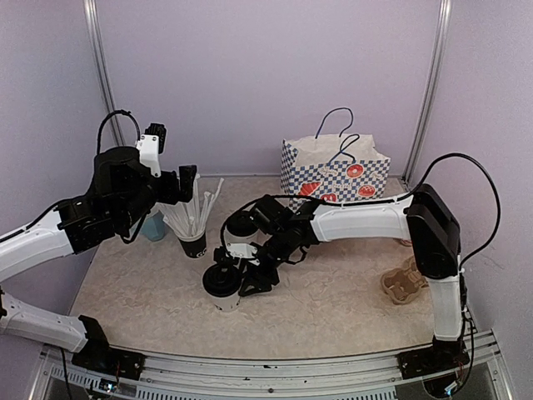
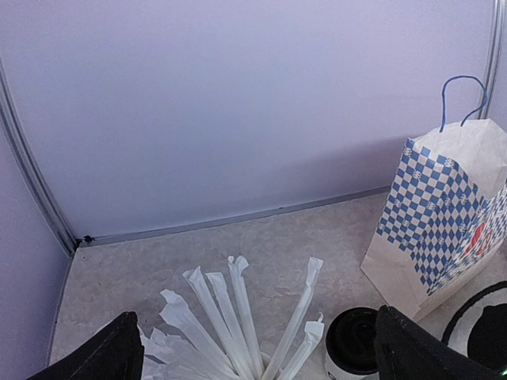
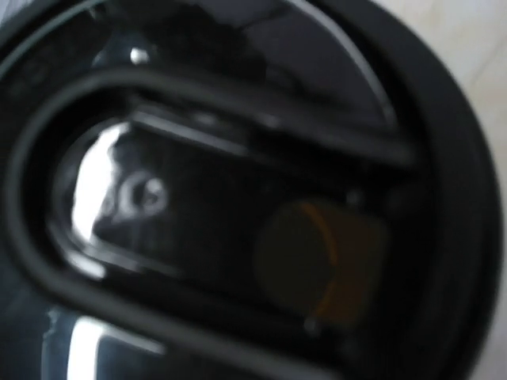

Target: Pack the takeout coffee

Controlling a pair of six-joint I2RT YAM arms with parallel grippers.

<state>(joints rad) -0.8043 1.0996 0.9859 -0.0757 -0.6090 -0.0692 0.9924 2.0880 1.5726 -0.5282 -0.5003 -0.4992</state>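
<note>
left arm (image 1: 50,237) raised, elbow bent, forearm reaching toward centre | left end effector (image 1: 188,185) held high, fingers (image 2: 103,356) spread wide apart | right arm (image 1: 366,218) stretched leftward from a sharply bent elbow | right end effector (image 1: 254,279) tipped downward, low; finger spread unreadable

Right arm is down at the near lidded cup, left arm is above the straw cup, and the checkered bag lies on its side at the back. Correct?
Not quite. The checkered bag stands upright with its handles up, as the top external view shows. The rest holds: right arm down at the near lidded cup, left arm above the straw cup.
</note>
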